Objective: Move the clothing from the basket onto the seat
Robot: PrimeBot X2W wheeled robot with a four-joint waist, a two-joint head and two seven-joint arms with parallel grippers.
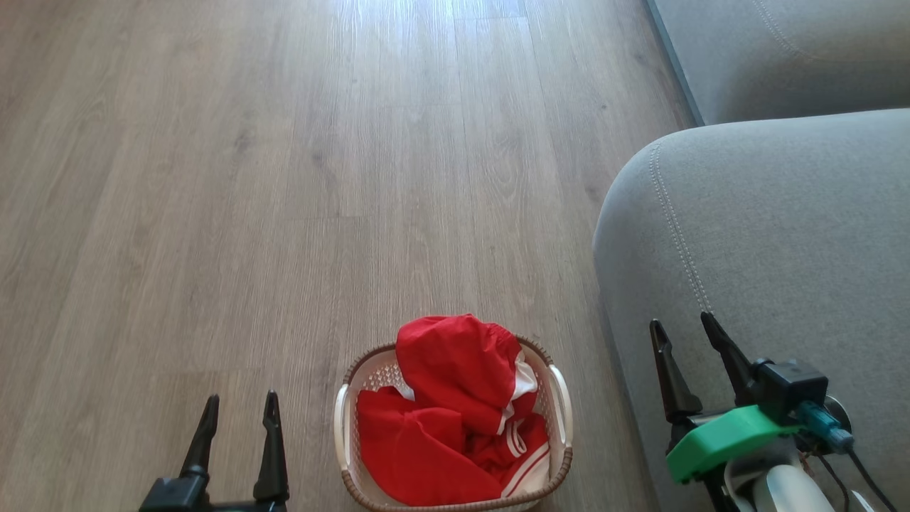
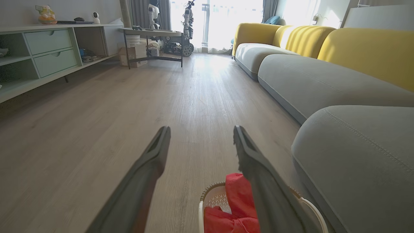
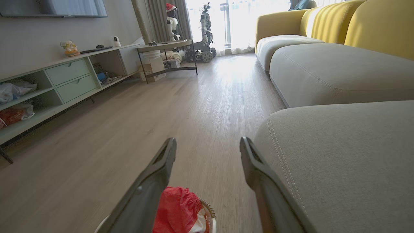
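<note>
Sitting heaped in the small cream basket (image 1: 380, 373) on the wood floor (image 1: 284, 178), the clothing (image 1: 448, 412) is bright red with white stripes, crumpled and bulging over the brown braided rim, just beside the big grey seat (image 1: 768, 227). The left gripper (image 1: 241, 396) and right gripper (image 1: 680, 320) both have their fingers spread wide, with nothing in them.

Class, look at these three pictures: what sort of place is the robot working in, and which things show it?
Probably a living room, perhaps a staged one: a long grey-and-yellow sofa, a low drawer cabinet under a wall screen, and other robots by the window.
</note>
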